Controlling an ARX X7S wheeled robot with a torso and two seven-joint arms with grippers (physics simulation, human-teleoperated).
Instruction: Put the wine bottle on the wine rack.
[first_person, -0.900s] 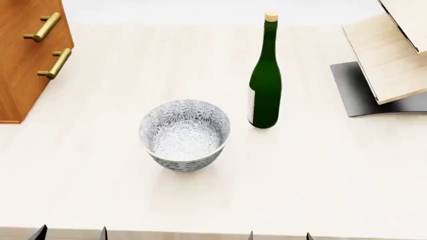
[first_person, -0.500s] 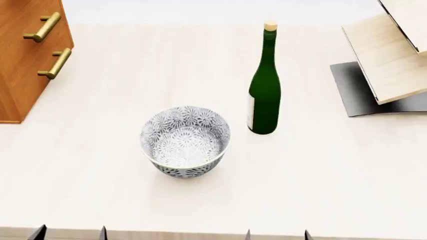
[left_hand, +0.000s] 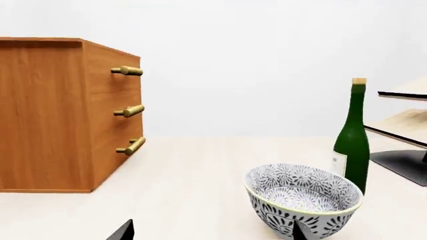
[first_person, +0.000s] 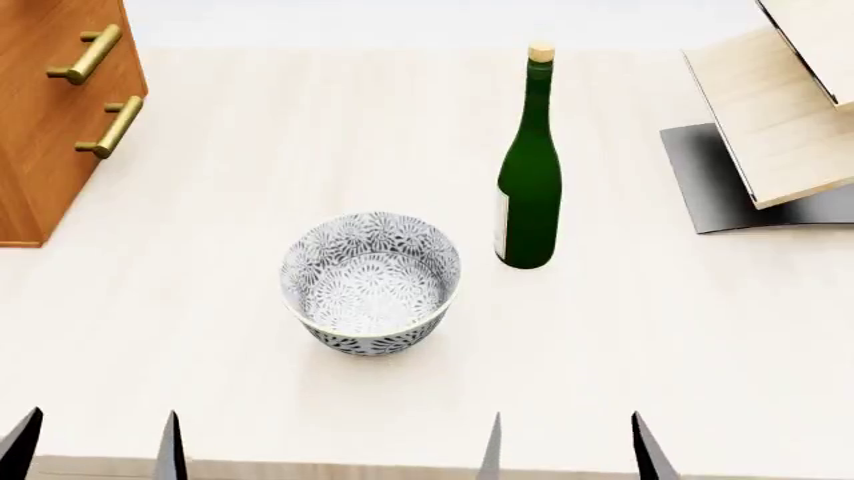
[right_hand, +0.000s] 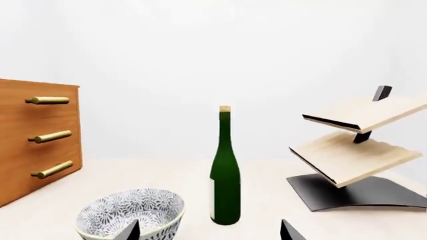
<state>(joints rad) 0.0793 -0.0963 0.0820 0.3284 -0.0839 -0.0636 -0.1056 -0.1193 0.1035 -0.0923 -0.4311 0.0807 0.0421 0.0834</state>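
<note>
Patterned bowl (first_person: 370, 283) sits upright on the pale tabletop (first_person: 667, 330), nothing inside it. Wine bottle (first_person: 529, 170) stands upright just beside the bowl, on the wine-rack side, not touching it; cork-coloured top intact. Wine rack (first_person: 781, 110) stands well apart from the bowl, beyond the bottle: two slanted pale wood boards on a grey metal base, both boards bare. Orange-brown cabinet (first_person: 54, 110) with brass handles lies on the bowl's other side, with open tabletop between. Bare surface also between bottle and rack. Left gripper (first_person: 96, 452) and right gripper (first_person: 567, 450) show only as dark fingertips at the table's near edge, nearer than the bowl; both spread wide, holding nothing, touching nothing.
</note>
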